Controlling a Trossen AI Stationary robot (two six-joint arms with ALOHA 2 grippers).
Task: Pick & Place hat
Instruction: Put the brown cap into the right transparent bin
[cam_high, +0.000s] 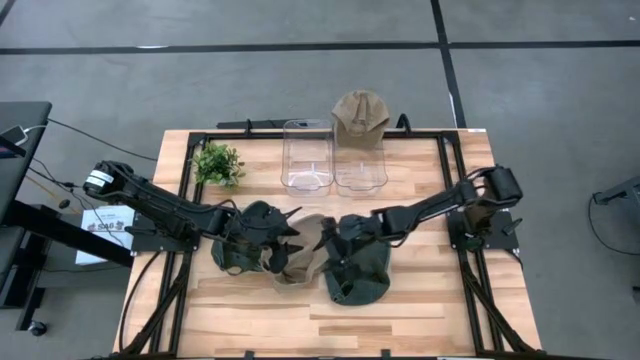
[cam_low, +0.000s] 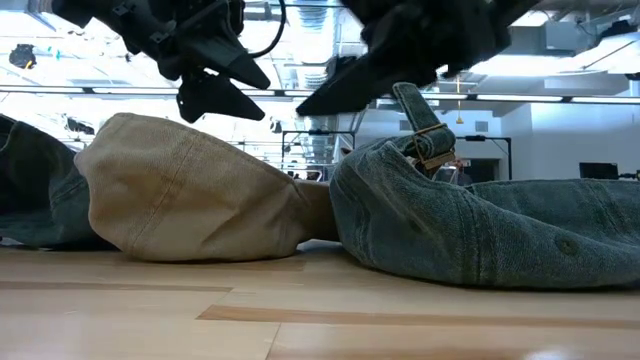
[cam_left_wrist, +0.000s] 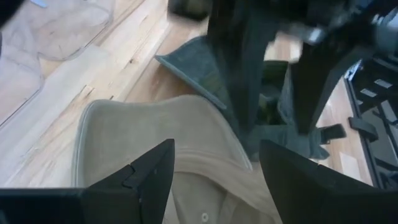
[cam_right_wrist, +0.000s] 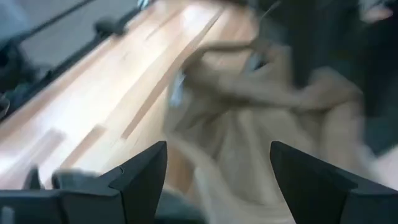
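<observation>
The tan hat (cam_high: 303, 250) lies at the worktop's (cam_high: 420, 300) middle, toward 6 o'clock, under the released left gripper (cam_high: 290, 232) and released right gripper (cam_high: 330, 240), which could bump or grab a green hat (cam_high: 358, 275) instead.

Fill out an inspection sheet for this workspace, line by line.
Surface: wooden table in a black frame, bare at the front.
Job's things: tan hat at centre between a dark green hat and a denim hat; another tan cap rests on one of two clear bins at the back.
Clutter: small potted plant at back left.
Grippers: left gripper open above the tan hat, holding nothing; right gripper open over it from the other side, empty.
Cables: black cables along the frame and on the floor at left.
Surroundings: grey floor with dark tape lines; no people seen.
</observation>
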